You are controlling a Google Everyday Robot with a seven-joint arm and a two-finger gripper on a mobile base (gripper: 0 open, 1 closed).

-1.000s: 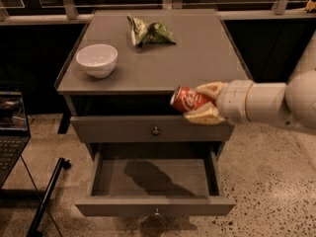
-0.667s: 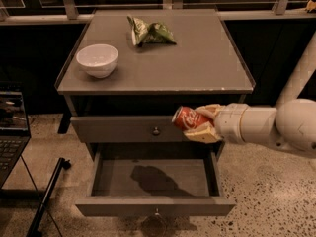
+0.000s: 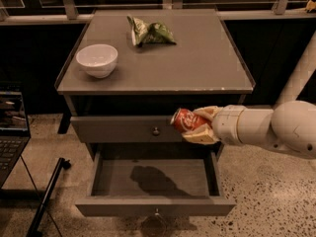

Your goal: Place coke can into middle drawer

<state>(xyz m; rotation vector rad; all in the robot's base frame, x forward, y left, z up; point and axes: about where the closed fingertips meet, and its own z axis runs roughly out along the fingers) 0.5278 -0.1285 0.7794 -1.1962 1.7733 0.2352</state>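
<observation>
Dim light; gripper (image 3: 195, 124) above shadowed middle drawer (image 3: 195, 179)

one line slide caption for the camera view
Gripper holds the coke can on its side above the open middle drawer.

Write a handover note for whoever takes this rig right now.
Gripper: shut on the coke can, held on its side in front of the closed upper drawer front, right of its knob.
Middle drawer: pulled open below the can, floor bare.
Done: can grasped, drawer open.
Left: lower the can into the drawer, release, withdraw.
</observation>
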